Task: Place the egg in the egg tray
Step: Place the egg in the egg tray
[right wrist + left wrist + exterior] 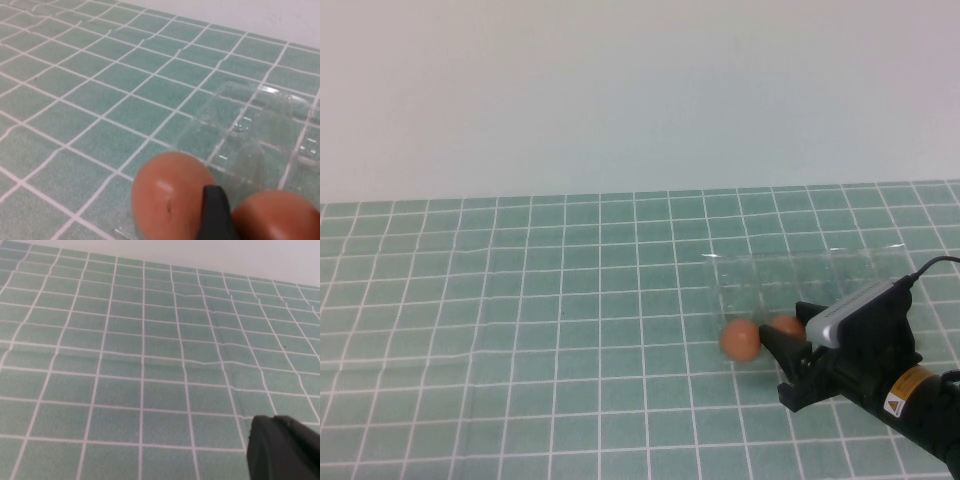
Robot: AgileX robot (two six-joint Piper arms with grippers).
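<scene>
Two orange-brown eggs lie side by side in the near row of the clear egg tray (805, 275). My right gripper (790, 330) is closed around the right egg (786, 325), low at table level. In the right wrist view one black finger (215, 215) sits wedged between the held egg (277, 215) and the other egg (167, 195), touching both. The second finger is out of that view. The other egg (740, 340) lies just left of the gripper. The tray (260, 125) reaches beyond the eggs with empty cups. My left gripper (282, 447) hovers over bare mat, shut and empty.
The green checked mat (520, 300) covers the table up to a plain white wall at the back. The right arm's black body (880, 370) and its cable stand at the front right corner.
</scene>
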